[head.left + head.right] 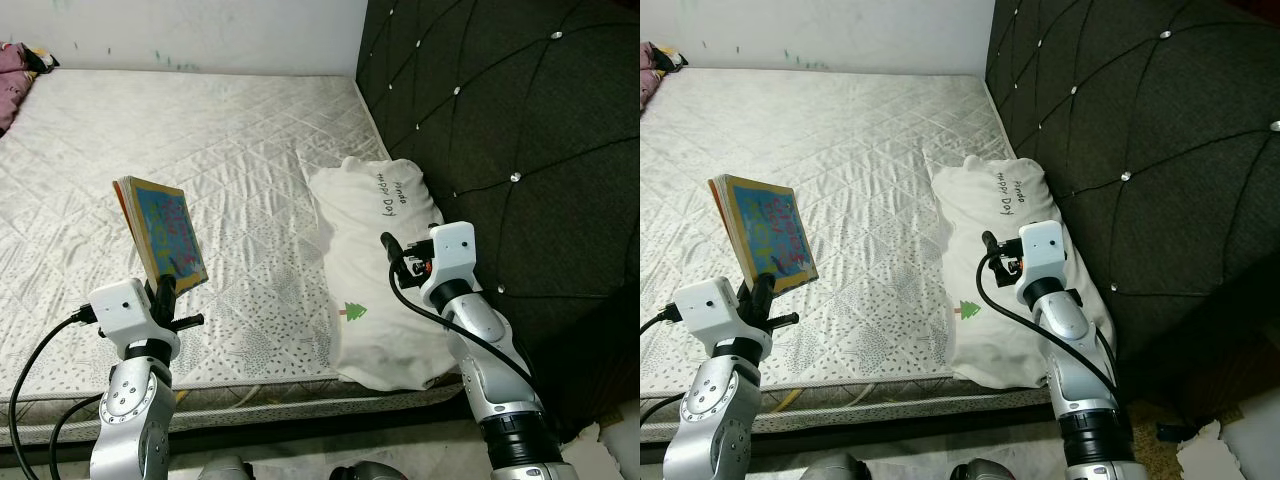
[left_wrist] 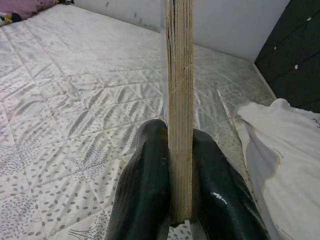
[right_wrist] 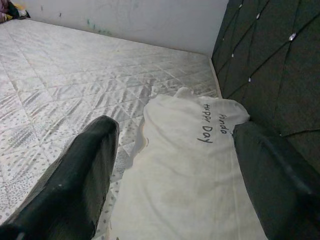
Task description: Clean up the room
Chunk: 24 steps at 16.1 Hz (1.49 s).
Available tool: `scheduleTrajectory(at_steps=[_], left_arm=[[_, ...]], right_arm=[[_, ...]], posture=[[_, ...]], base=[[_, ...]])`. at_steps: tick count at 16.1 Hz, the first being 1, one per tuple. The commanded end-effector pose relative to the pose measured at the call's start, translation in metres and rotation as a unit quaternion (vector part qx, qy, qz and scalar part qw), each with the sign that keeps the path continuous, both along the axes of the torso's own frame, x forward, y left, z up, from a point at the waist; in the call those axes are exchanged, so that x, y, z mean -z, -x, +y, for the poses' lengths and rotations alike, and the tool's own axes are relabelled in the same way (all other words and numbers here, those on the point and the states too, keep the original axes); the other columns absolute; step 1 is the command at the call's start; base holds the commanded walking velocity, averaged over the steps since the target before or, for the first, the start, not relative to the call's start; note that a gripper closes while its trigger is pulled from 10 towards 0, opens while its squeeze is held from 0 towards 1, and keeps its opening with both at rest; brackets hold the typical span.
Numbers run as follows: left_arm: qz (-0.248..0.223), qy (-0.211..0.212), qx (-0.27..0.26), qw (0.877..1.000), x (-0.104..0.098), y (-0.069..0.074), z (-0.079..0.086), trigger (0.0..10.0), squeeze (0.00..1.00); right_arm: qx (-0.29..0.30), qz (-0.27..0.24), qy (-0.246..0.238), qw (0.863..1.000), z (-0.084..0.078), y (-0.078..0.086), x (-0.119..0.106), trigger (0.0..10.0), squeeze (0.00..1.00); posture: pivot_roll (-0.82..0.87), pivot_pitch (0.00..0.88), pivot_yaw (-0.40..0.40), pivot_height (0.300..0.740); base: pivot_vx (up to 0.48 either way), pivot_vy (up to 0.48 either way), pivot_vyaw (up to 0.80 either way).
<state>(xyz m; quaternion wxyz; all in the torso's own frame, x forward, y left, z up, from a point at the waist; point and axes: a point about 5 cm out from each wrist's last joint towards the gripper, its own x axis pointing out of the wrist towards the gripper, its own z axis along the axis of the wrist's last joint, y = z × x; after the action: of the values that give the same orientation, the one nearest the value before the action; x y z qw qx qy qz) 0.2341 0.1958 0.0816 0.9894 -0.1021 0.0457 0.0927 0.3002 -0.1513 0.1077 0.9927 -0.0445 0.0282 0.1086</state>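
Left gripper clamps book above the bed

Left gripper [image 1: 166, 290] has both black fingers [image 2: 145, 195] pressed tight on the lower edge of a picture book [image 1: 165, 230], holding it upright over the quilted mattress [image 1: 200, 140]. Over on the other side, the right gripper [image 3: 175, 175] hangs above the white pillow [image 1: 385, 270], its fingers spread wide, nothing between them

1. Quilted mattress [image 1: 230, 130]: pale cloth with a slight satin sheen.
2. Pillow [image 1: 385, 270]: soft, matt white cloth, creased.
3. Book [image 1: 165, 232]: glossy cover, raw paper page edges.
4. Left claw [image 2: 180, 195]: smooth, shiny black fingers [image 2: 145, 200].
5. Headboard [image 1: 520, 120]: dark tufted upholstery, shiny studs.
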Motion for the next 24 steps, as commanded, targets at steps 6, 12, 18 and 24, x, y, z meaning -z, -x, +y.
scheduleTrajectory(at_steps=[6, 12, 18, 24], left_arm=[[-0.025, 0.000, -0.001, 1.000, -0.0114, -0.0046, -0.0035, 10.0, 0.00], [-0.023, 0.003, -0.005, 1.000, -0.0107, -0.0047, -0.0032, 10.0, 0.00], [-0.025, 0.003, -0.005, 1.000, -0.0108, -0.0064, -0.0032, 10.0, 0.00], [-0.034, 0.006, -0.007, 0.999, -0.0126, -0.0036, -0.0027, 10.0, 0.00]], right_arm=[[-0.007, -0.006, 0.001, 1.000, -0.0020, 0.0006, -0.0056, 10.0, 0.00], [-0.010, -0.004, 0.000, 1.000, -0.0019, -0.0001, -0.0054, 10.0, 0.00], [-0.012, -0.002, -0.001, 1.000, -0.0015, -0.0015, -0.0049, 10.0, 0.00], [-0.018, 0.001, 0.001, 1.000, 0.0000, -0.0022, -0.0043, 10.0, 0.00]], posture=[[0.05, 0.058, -0.068, 0.719], [0.05, 0.058, -0.069, 0.655], [0.05, 0.052, -0.070, 0.625], [0.05, 0.051, -0.079, 0.625]], base=[[0.000, 0.000, 0.00], [0.000, 0.000, 0.00], [0.000, 0.000, 0.00], [0.000, 0.000, 0.00]])
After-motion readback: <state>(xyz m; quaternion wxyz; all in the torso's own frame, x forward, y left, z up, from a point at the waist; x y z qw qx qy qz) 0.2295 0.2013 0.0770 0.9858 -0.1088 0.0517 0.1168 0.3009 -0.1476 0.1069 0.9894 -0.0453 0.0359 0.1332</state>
